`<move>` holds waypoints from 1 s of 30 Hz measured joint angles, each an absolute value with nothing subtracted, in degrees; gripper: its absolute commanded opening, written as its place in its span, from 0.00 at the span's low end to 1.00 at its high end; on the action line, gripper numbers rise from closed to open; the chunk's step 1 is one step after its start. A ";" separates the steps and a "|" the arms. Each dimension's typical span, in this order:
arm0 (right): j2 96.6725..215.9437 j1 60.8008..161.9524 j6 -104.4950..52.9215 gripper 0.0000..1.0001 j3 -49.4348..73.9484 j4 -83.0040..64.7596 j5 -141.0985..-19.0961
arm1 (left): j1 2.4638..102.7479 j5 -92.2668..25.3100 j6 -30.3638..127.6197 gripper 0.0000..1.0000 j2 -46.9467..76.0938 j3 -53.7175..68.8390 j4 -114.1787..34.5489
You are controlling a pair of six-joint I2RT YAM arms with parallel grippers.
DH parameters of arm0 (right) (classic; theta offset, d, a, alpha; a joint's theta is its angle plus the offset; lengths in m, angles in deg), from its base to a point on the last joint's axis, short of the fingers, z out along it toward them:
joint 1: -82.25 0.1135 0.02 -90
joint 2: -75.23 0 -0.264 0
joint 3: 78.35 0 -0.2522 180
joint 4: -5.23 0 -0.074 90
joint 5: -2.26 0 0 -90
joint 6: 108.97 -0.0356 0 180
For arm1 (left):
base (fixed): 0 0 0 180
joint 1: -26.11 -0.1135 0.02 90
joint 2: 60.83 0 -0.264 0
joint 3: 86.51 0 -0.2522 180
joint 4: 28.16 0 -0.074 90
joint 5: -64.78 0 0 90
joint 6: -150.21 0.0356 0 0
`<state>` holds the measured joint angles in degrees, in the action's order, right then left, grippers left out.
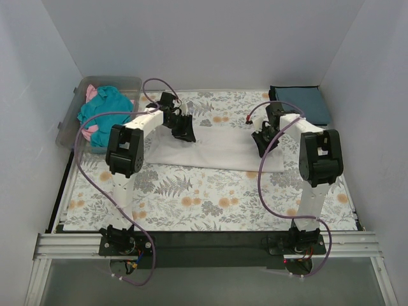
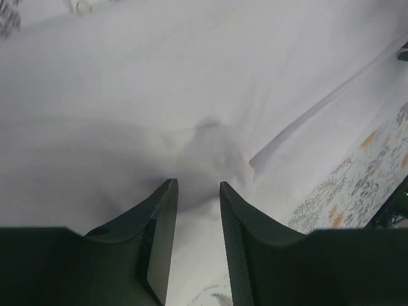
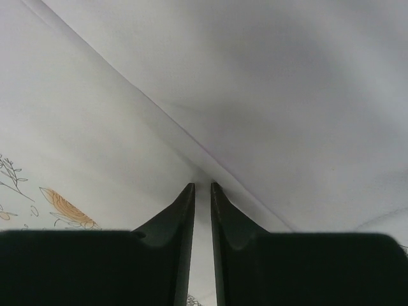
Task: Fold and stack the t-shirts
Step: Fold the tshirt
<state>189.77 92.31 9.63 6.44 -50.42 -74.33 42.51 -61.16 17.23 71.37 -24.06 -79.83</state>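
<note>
The white t-shirt (image 1: 213,148) lies as a long folded strip across the middle of the floral table cover (image 1: 191,197). My left gripper (image 1: 185,132) is down on its far left part. In the left wrist view the gripper (image 2: 197,185) stands partly open, its tips pressed into puckered white cloth (image 2: 210,137). My right gripper (image 1: 261,145) is at the shirt's right end. In the right wrist view it (image 3: 202,186) is nearly closed on a folded edge of the white shirt (image 3: 268,95). A dark slate-blue t-shirt (image 1: 301,103) lies folded at the back right.
A clear plastic bin (image 1: 131,83) at the back left holds a bright teal t-shirt (image 1: 109,109) and a pink one (image 1: 91,94). White walls close in the table on three sides. Purple cables loop over both arms.
</note>
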 measured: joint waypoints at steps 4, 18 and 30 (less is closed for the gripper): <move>186.45 93.23 11.11 0.22 11.32 -49.30 -74.50 | 40.96 -57.88 18.73 0.43 61.29 -15.82 -82.04; 171.58 102.70 17.43 0.31 22.94 -62.11 -66.64 | 37.92 -48.55 21.18 0.35 49.64 -2.77 -84.00; 171.71 98.85 17.56 0.30 16.08 -62.15 -67.95 | 39.43 -39.13 23.04 0.28 66.80 -20.78 -86.08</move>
